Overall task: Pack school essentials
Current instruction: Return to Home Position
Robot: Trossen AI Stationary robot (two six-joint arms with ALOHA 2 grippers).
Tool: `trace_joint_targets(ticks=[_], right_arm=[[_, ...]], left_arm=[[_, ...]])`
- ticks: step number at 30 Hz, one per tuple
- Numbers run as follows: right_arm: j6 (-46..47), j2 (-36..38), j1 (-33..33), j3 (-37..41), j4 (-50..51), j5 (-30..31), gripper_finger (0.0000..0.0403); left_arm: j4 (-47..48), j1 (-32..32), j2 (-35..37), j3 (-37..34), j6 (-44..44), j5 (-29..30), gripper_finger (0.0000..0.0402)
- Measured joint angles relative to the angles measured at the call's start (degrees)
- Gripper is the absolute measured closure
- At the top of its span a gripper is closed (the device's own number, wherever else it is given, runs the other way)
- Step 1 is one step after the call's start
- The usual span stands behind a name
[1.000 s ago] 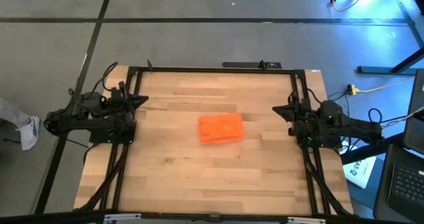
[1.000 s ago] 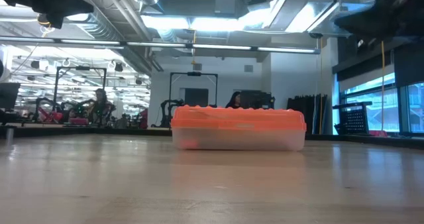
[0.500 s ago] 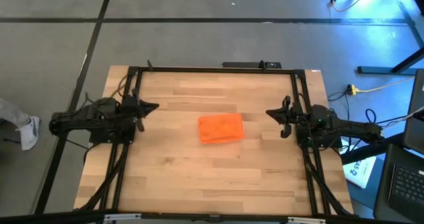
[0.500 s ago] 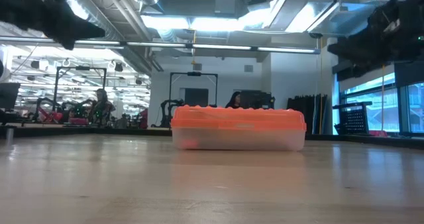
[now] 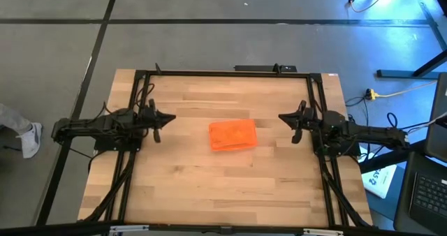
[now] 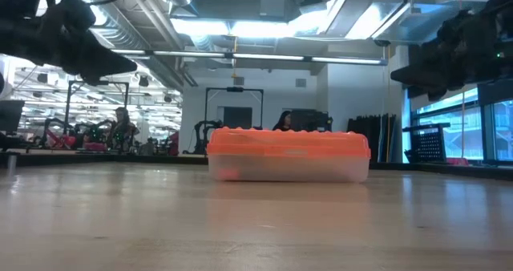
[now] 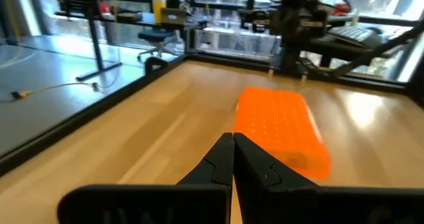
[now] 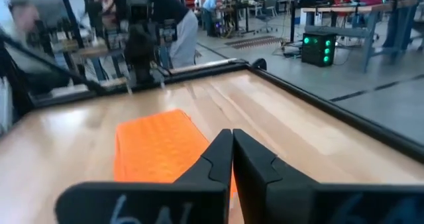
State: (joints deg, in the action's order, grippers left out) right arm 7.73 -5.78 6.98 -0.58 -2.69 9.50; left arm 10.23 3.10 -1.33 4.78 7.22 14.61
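Orange-lidded supply box [image 5: 232,135] sits mid tabletop [image 5: 209,187], long axis aimed at left gripper [image 5: 167,118] and right gripper [image 5: 285,117] (both pinched closed, empty), right slightly nearer.

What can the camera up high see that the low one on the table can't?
Only the high view shows the whole table and the floor around it. Only the low view shows the box's clear wall under its orange lid and the ceiling lights behind. Both show the closed box mid-table, with the left gripper and right gripper apart from it.
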Motion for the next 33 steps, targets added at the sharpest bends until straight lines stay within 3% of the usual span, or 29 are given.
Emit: trace_joint_targets(ticks=[5,9,33], right_arm=[[-8.46,-0.85,0.0,0.0,0.04,0.03,0.0387],[-12.78,-0.86,0.02,0.0,0.02,0.0,0.0387],[-11.1,-0.83,0.02,0.0,-0.01,-0.05,0.0386]], left_arm=[[0.9,0.02,-0.14,0.0,-0.1,5.28,0.0401],[0.82,-0.01,-0.15,0.0,-0.23,5.44,0.0401],[0.84,-0.01,-0.14,0.0,-0.26,5.48,0.0401]])
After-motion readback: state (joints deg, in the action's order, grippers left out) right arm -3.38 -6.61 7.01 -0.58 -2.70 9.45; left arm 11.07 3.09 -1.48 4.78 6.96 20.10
